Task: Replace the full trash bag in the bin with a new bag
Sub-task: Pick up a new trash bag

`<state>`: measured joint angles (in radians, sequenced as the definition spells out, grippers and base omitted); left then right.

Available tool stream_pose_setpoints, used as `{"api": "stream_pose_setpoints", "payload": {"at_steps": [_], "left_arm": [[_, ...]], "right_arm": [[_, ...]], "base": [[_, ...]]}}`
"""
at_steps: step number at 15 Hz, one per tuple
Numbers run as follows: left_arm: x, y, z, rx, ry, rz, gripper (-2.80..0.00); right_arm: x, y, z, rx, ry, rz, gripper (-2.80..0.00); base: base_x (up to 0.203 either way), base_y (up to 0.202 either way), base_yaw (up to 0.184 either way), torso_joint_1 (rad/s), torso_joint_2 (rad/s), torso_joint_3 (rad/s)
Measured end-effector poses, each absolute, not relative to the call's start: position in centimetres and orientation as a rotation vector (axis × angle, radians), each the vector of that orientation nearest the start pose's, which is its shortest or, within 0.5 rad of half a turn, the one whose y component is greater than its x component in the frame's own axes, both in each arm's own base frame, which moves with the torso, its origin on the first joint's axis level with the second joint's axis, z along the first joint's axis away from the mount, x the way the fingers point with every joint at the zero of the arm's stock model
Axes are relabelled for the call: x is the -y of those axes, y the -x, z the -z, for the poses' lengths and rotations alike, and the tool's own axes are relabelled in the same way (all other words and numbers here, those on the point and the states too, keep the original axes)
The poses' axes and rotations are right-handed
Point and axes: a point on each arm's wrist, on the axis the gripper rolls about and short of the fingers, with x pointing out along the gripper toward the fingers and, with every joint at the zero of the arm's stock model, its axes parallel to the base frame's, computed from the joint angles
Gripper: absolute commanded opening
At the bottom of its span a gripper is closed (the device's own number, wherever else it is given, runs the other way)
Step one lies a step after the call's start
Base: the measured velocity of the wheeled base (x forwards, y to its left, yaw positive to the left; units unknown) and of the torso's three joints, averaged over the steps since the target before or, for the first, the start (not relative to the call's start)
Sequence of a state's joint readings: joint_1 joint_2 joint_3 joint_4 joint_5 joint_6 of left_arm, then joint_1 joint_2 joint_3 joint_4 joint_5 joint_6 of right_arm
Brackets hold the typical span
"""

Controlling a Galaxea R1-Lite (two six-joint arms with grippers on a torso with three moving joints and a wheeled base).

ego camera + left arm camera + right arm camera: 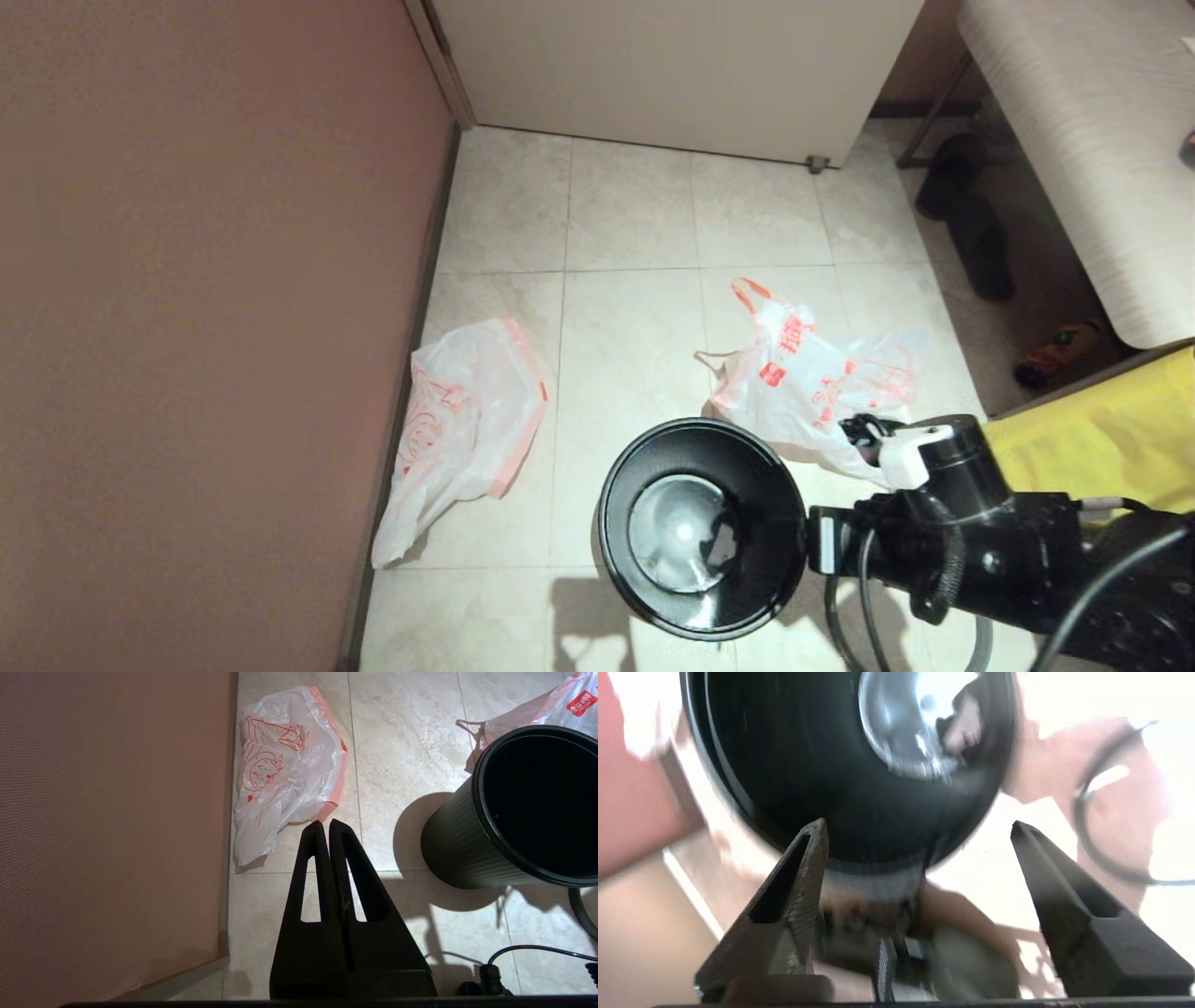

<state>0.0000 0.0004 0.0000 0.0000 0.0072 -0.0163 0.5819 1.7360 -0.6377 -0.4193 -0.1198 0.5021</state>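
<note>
**Black bin stands unlined, both bags on the floor**

The bin [702, 528] sits low in the centre of the head view, bare inside, its shiny bottom catching the light. The full trash bag [810, 387] lies on the tiles just behind it to the right, touching its rim. The new bag [462, 429] lies flat at left, near the reddish wall [205, 308]. The right pincer [920, 835] hangs beside the bin with its jaws spread wide, holding nothing. The left pincer [325, 823] is closed and empty above the floor [635, 233]. A white door [672, 65] stands at the top of the frame, and a pale tabletop [1083, 121] fills the upper right.
</note>
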Motion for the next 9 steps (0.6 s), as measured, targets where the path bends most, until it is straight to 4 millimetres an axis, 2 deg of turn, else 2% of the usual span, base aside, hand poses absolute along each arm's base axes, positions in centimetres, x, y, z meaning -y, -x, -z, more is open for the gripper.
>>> {"api": "stream_pose_setpoints", "payload": {"at_steps": [1,2,6,9], "left_arm": [[0.0,2.3,-7.5,0.000,0.016,-0.007,-2.80],[0.0,2.3,-7.5,0.000,0.016,-0.007,-2.80],[0.0,2.3,-7.5,0.000,0.016,-0.007,-2.80],[0.0,2.3,-7.5,-0.001,0.017,-0.007,-2.80]], "right_arm": [[-14.1,-21.9,-11.4,-0.746,-0.234,-0.277,0.00],[-13.1,-20.4,-11.8,-0.746,-0.227,-0.284,-2.80],[-9.7,-16.1,-13.8,-0.707,-0.219,-0.262,-2.80],[-7.7,-13.6,-14.9,-0.684,-0.204,-0.190,-2.80]], "base": [[0.000,0.000,0.000,0.000,0.00,0.000],[0.000,0.000,0.000,0.000,0.00,0.000],[0.000,0.000,0.000,0.000,0.00,0.000],[0.000,0.000,0.000,0.000,0.00,0.000]]}}
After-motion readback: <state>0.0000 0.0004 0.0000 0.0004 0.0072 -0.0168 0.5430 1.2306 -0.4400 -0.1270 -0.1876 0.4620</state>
